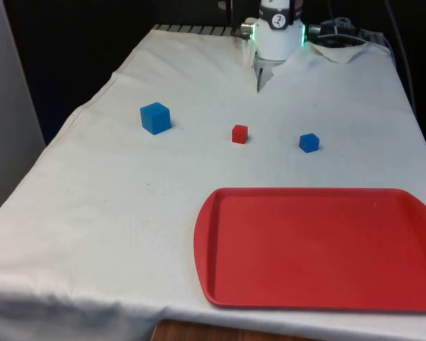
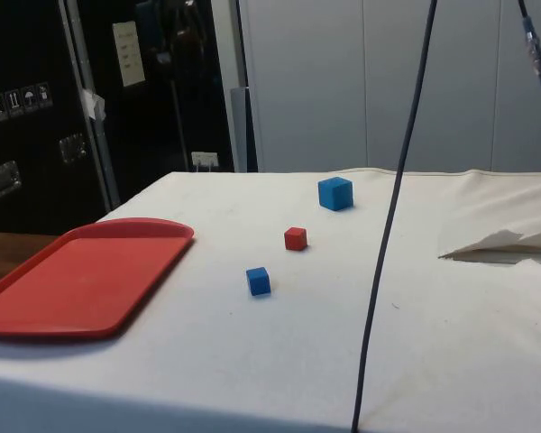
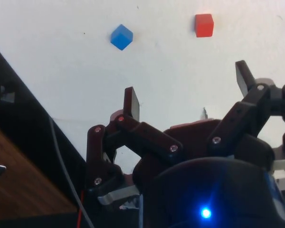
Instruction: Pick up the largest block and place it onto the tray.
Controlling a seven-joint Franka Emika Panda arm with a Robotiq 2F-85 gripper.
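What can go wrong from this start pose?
1. Wrong pick: the small blue block shares its colour with the large blue block, and the wrist view has only the small one and the red block ahead of the open hand.
2. The large block sits far from the red tray with the red block between; a low carry may knock it.
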